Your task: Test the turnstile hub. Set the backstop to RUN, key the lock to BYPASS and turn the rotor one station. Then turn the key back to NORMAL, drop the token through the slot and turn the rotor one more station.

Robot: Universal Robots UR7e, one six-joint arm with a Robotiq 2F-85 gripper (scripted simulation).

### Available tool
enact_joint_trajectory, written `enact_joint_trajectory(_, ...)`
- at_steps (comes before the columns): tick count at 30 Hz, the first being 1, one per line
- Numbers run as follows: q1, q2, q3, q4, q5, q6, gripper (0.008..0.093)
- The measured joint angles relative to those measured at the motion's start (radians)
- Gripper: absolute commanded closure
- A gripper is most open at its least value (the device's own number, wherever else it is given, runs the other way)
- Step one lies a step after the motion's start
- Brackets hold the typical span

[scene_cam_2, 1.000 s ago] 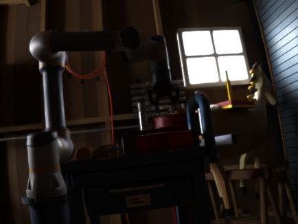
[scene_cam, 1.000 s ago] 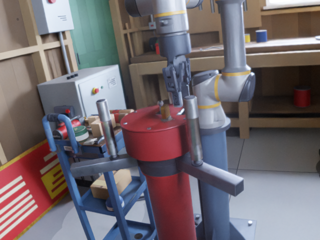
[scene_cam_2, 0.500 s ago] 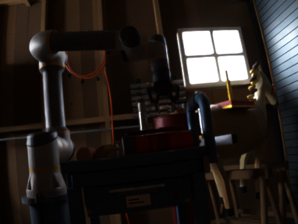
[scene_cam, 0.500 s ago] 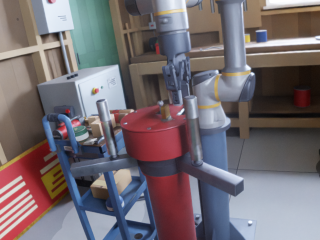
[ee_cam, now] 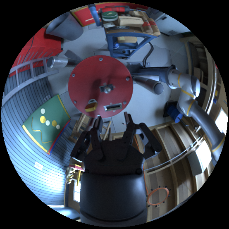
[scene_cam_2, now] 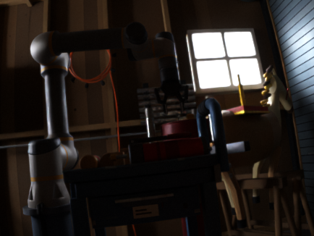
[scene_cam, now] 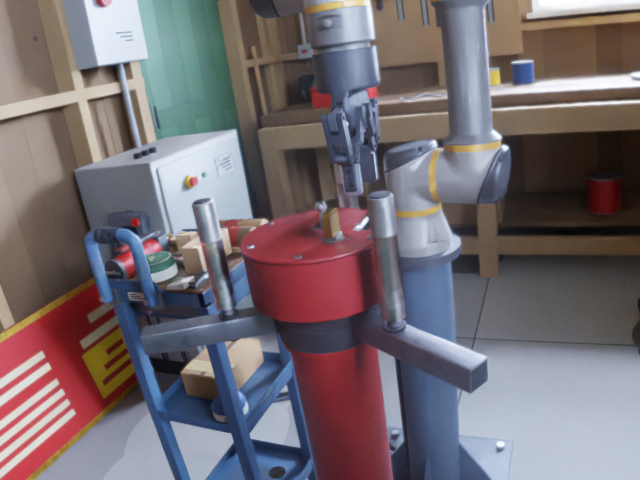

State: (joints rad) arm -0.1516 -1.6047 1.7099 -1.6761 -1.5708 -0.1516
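Note:
The token slot [ee_cam: 112, 106] is a narrow metal-framed opening near the rim of the red hub top [ee_cam: 100, 85], and it lies closest to my gripper [ee_cam: 112, 120]. My gripper [scene_cam: 353, 181] hangs above the far edge of the hub [scene_cam: 310, 263], open and empty. A brass key [ee_cam: 91, 106] [scene_cam: 331, 222] stands in the lock beside the slot. A small metal backstop lever [ee_cam: 106, 88] [scene_cam: 321, 207] sits at the centre of the top. Two upright steel posts [scene_cam: 214, 257] [scene_cam: 386, 258] rise from the grey rotor arms [scene_cam: 421, 351] below the hub. I see no token.
Behind the hub stand my arm's blue pedestal [scene_cam: 429, 330] and a wooden workbench [scene_cam: 517, 119]. A blue cart [scene_cam: 196, 310] loaded with boxes and tins is close on the left, with a grey control cabinet [scene_cam: 165, 175] behind it. The floor to the right is open.

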Motion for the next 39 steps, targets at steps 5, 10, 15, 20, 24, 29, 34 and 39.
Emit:
enact_joint_trajectory(5,0.000,-0.002,-0.019,0.021,0.000,0.000,0.0394)
enact_joint_trajectory(10,0.000,-0.003,-0.037,0.040,0.000,0.000,0.0394)
enact_joint_trajectory(15,0.000,-0.004,-0.050,0.054,0.000,0.000,0.0394)
enact_joint_trajectory(20,0.000,-0.004,-0.058,0.063,0.000,0.000,0.0394)
enact_joint_trajectory(24,0.000,-0.004,-0.061,0.066,0.000,0.000,0.0394)
enact_joint_trajectory(29,0.000,-0.004,-0.062,0.066,0.000,0.000,0.0419)
enact_joint_trajectory(34,0.000,-0.004,-0.062,0.067,0.000,0.000,0.0454)
enact_joint_trajectory(39,0.000,-0.004,-0.062,0.067,0.000,0.000,0.0454)
